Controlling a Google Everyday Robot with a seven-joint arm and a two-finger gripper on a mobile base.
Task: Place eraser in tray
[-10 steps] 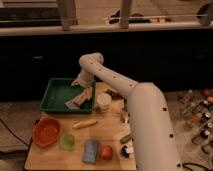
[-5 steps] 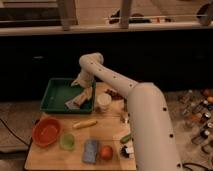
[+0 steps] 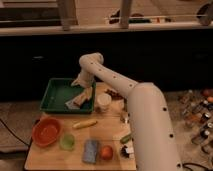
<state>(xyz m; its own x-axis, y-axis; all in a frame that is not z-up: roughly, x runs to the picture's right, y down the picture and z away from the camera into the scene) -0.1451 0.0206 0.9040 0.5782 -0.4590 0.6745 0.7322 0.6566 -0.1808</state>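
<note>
The green tray sits at the back left of the wooden table. My gripper hangs over the tray's right end, at the tip of the white arm reaching in from the right. A tan block that looks like the eraser sits right at the gripper, inside the tray near its right side. Whether the block is held or resting in the tray cannot be made out. A flat whitish scrap lies in the tray just left of it.
A white cup stands just right of the tray. In front are an orange bowl, a small green cup, a yellow stick-shaped item, a blue-grey sponge and a red-orange fruit. The arm's body covers the table's right side.
</note>
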